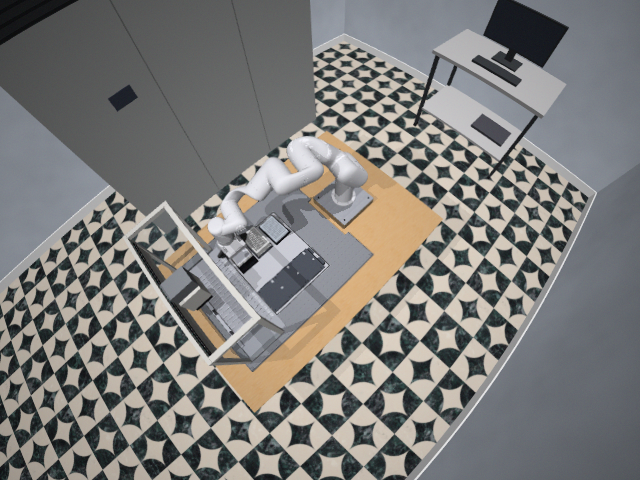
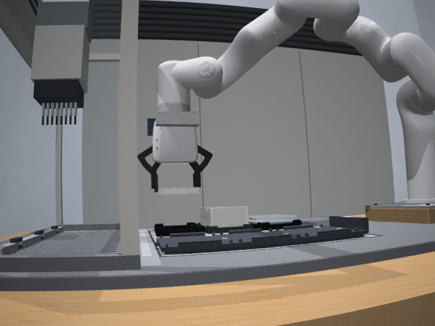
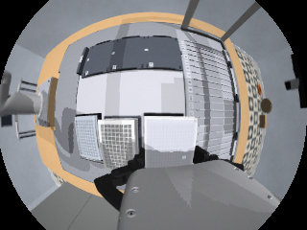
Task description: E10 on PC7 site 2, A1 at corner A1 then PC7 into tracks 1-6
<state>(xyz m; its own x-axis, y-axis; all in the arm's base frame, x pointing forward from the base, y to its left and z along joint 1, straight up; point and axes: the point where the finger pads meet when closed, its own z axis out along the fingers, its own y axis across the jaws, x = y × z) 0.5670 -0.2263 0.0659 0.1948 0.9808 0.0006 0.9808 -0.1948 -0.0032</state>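
Note:
My gripper [image 2: 177,188] [image 3: 170,155] is shut on E10, a whitish 384-well plate [image 2: 178,191] [image 3: 170,131], gripped across its sides and held level above nest S3 [image 2: 179,229] [image 1: 249,265]. E07, the tall pale deep-well block [image 1: 257,241] [image 2: 226,216] [image 3: 116,144], sits on S2. E01, the light blue plate [image 1: 274,228] [image 2: 272,219] [image 3: 87,139], sits on S1. PC7, the dark carrier [image 1: 292,279] [image 3: 129,54] [image 2: 348,224], lies on the apron outside the rails, its sites bare and its handle toward the arm base. E10's labels are not readable.
The ribbed rails [image 2: 70,242] [image 3: 211,91] lie beyond the apron's far end. A pale frame post [image 2: 129,140] stands at their near corner. A pipetting head [image 2: 59,52] [image 1: 186,289] hangs over the rails. The pale apron [image 3: 129,93] separates PC7 from the nests.

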